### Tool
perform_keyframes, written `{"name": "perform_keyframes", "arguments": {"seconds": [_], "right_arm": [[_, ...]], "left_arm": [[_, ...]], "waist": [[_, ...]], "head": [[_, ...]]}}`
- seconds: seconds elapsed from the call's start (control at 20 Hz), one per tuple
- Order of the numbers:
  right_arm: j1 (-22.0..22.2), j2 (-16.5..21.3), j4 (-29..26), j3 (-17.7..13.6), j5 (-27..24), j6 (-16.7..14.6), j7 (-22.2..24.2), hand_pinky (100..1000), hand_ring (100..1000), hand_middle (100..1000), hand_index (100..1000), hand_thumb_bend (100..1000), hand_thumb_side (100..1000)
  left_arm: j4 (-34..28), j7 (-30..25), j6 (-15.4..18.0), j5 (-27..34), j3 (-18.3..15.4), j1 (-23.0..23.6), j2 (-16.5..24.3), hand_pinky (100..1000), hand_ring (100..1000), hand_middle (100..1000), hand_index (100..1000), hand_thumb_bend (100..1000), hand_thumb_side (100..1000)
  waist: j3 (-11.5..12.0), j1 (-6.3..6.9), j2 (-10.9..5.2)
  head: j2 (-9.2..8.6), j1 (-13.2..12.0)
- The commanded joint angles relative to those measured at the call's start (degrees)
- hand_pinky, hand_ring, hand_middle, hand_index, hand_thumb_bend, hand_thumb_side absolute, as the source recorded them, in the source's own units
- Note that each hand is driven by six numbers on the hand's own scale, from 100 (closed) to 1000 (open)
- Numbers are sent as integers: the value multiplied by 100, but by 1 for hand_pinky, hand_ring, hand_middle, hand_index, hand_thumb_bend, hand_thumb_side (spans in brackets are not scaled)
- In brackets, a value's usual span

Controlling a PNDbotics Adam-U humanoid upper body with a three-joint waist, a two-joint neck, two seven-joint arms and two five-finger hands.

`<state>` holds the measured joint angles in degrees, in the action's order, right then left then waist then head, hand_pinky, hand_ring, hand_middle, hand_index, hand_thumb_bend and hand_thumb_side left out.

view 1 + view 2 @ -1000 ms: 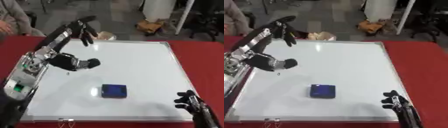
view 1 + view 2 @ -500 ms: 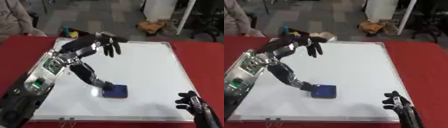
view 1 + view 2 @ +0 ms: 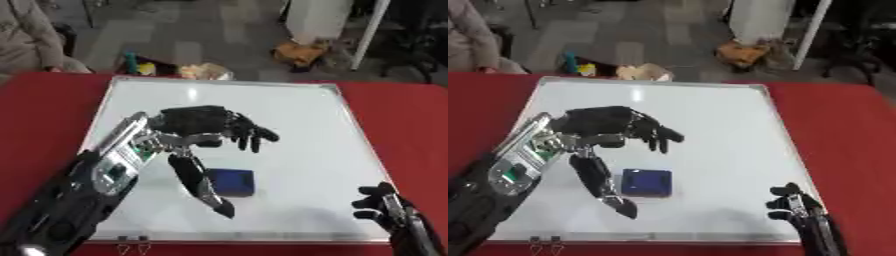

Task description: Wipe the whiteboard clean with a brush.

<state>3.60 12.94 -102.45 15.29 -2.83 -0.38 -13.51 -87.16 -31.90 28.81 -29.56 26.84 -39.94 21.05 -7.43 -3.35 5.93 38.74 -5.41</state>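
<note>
A flat, glossy whiteboard (image 3: 297,130) with a thin metal rim lies on the red table (image 3: 402,120), filling the middle of the frame. On its lower middle sits the brush (image 3: 229,181), a small dark-blue rectangular block. The left robot hand (image 3: 214,127), black and jointed, hovers over the board's centre just above the brush, fingers spread wide and drooping, thumb pointing down beside the block; whether it touches is unclear. The right robot hand (image 3: 381,206) hovers at lower right by the board's edge, fingers relaxed and pointing left.
</note>
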Motion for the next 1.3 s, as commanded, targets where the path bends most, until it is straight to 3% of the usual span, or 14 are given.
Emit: {"name": "perform_keyframes", "arguments": {"seconds": [0.05,0.7,1.3], "right_arm": [[-9,112,-137,4,-23,-5,12,604,641,480,685,100,875],[-5,102,-136,3,-14,0,11,603,640,480,685,100,876],[-2,95,-135,3,-13,2,12,602,640,480,684,100,876]], "left_arm": [[188,66,126,-174,-2,-130,-63,576,589,617,972,687,486],[589,-43,201,-552,1,-24,-171,568,576,603,972,646,460],[957,374,72,-975,-53,21,-312,553,565,591,966,585,431]], "waist": [[-14,-3,-76],[-24,-8,-69],[-34,-18,-67]], "head": [[26,12],[18,25],[14,5]]}}
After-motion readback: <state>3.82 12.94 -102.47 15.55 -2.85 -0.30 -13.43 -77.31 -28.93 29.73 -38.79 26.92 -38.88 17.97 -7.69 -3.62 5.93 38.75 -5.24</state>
